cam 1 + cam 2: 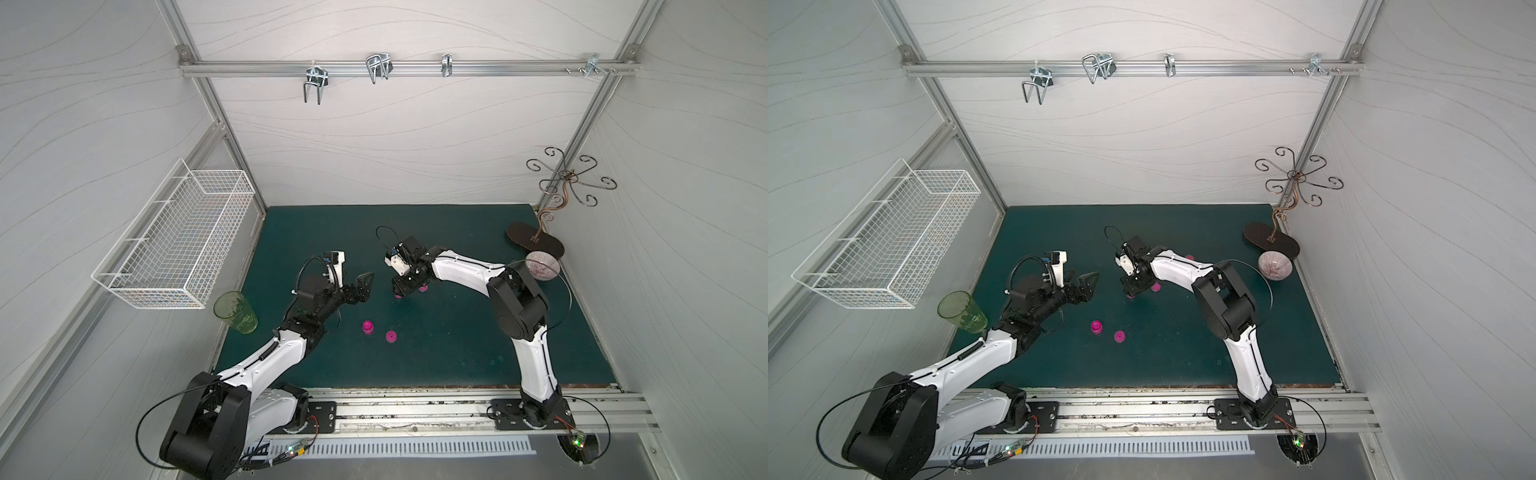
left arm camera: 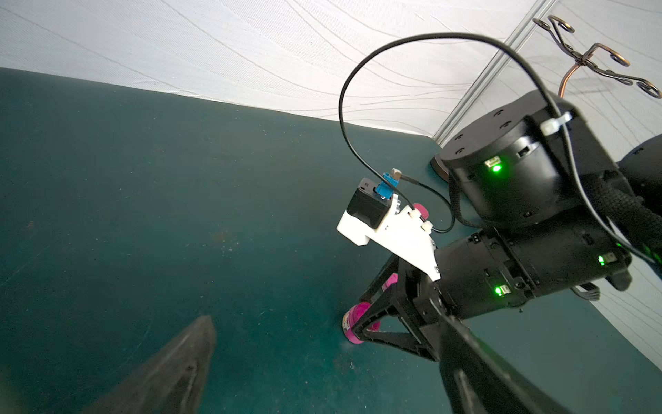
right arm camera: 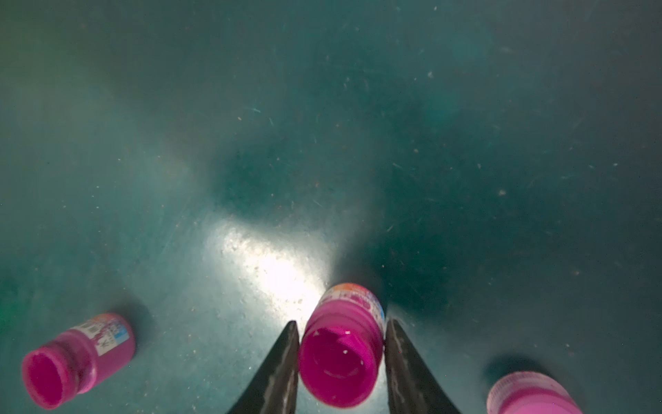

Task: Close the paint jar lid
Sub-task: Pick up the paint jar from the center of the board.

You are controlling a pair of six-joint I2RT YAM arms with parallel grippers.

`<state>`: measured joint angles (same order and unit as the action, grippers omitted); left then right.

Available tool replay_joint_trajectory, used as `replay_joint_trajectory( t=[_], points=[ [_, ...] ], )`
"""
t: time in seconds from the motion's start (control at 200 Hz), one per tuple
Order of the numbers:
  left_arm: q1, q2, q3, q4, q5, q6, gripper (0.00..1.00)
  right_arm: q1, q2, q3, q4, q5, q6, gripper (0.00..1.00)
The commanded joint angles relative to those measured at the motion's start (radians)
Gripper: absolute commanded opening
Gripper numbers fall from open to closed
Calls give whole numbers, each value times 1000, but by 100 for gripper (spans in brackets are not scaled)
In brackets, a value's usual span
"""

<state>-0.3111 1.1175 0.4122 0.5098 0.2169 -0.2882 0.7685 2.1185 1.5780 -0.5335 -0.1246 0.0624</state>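
Magenta round plastic lid [image 1: 391, 336] lies flat on the dark green mat [image 1: 436, 365]. It is on the robot's side of the open magenta paint jar [image 3: 340, 358] and well apart from it. Just beside the lid, a small magenta jar [image 1: 368, 327] stands upright.

Farther in, short of the open magenta paint jar and to its left, the left gripper [image 1: 365, 289] hangs above the mat with its jaws spread wide, holding nothing.

The open jar stands upright on the mat, lidless. The right gripper [image 3: 342, 324] has its black fingers [image 3: 283, 369] pressed against the jar's neck from both sides.

Two more magenta jars flank it, each apart from it: one open [image 3: 78, 355], one cut off by the frame edge [image 3: 530, 394].

Beyond it, toward the far right corner, sit a pink striped bowl [image 1: 542, 266] and a dark oval-based wire stand [image 1: 536, 245].
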Motion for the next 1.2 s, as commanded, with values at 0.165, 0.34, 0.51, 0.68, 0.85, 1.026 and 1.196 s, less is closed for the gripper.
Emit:
replay_joint_trajectory(
  t=[0.165,0.34,0.51,0.68,0.85,1.026,1.196],
  points=[
    [3,-2,7,33,15,15,100,8,12,7,-34,5,-5,32],
    [3,-4,2,41,24,17,99,10,3,7,-50,13,0,25],
    [3,-26,-41,134,55,7,99,-4,-61,-12,-68,28,12,22],
    [0,-74,-136,369,187,7,99,-87,-168,-61,-85,-123,68,24],
    [-43,-46,-197,584,315,58,99,-169,-276,-88,-153,-259,66,24],
    [-130,15,-174,622,389,124,93,-211,-356,-75,-257,-387,45,24],
    [-168,39,-159,636,435,137,91,-203,-420,-66,-296,-550,43,26]
  ],
)
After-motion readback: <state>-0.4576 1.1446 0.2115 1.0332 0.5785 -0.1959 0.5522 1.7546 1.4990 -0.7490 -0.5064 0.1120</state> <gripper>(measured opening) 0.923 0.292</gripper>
